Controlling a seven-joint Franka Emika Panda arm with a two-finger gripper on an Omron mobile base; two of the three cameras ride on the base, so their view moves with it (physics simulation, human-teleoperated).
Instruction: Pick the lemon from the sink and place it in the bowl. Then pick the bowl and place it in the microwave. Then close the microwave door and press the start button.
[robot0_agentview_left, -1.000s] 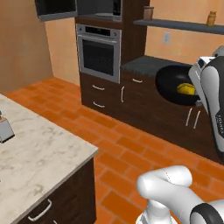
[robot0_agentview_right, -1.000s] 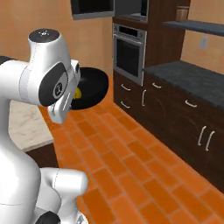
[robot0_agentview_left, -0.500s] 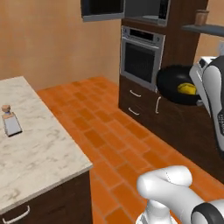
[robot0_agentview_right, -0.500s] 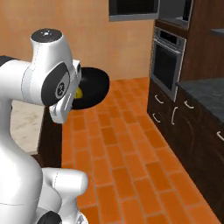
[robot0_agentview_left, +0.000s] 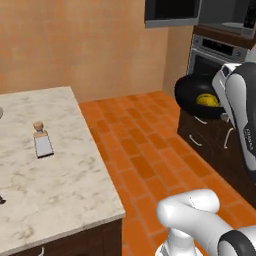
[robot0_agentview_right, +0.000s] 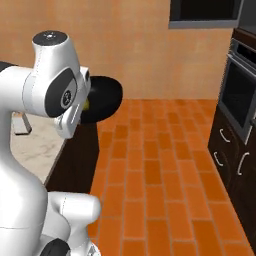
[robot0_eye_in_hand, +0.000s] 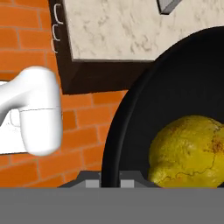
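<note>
The glossy black bowl (robot0_agentview_left: 192, 95) hangs tilted in the air in front of the arm, with the yellow lemon (robot0_agentview_left: 206, 100) lying inside it. In the hand view the bowl (robot0_eye_in_hand: 175, 87) fills the right side, the lemon (robot0_eye_in_hand: 192, 151) rests low in it, and my gripper (robot0_eye_in_hand: 109, 183) is shut on the bowl's rim. From the right base view the bowl (robot0_agentview_right: 106, 97) shows edge-on behind the white arm, with a sliver of lemon (robot0_agentview_right: 87, 104). The microwave (robot0_agentview_left: 227, 15) sits above the oven, and its dark door (robot0_agentview_left: 171, 12) stands open to the left. The sink is out of view.
A steel oven (robot0_agentview_left: 212, 56) with dark drawers below it stands at the right. A marble island counter (robot0_agentview_left: 55, 170) holds a small corked bottle (robot0_agentview_left: 42, 140) at the left. Orange brick floor (robot0_agentview_right: 160, 165) lies between the island and the oven wall.
The whole picture has slid sideways, so the base has moved: oven and microwave now sit at the right edge and the island has grown. The bowl with the lemon stays in the gripper.
</note>
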